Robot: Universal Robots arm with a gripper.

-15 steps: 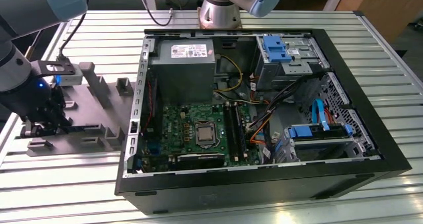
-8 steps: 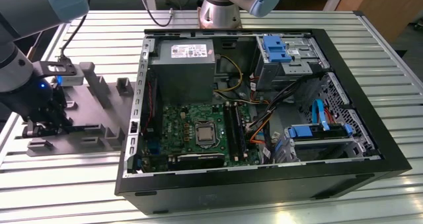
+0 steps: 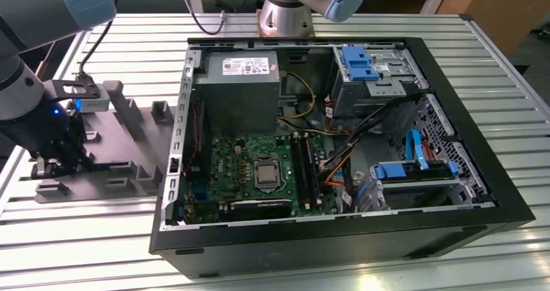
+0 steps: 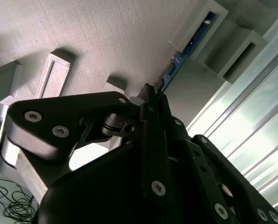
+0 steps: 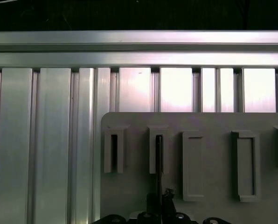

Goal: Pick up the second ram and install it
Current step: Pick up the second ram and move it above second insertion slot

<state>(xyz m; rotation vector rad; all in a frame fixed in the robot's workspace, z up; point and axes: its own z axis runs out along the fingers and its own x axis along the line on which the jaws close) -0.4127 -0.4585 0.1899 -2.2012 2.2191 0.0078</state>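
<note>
Black gripper (image 4: 149, 95) is at the grey plastic slotted tray (image 4: 97, 32) on the exterior view's left, part open around the second ram (image 4: 175, 63), a thin blue-green circuit stick propped on edge in slots for easy grabbing.

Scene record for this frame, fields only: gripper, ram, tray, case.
gripper: down at the grey tray, part open around the second ram
second ram: on edge, seated in the tray's slotted blocks
grey tray: on the slatted table, at the exterior view's left of the computer case
computer case: lying open, motherboard exposed
</note>
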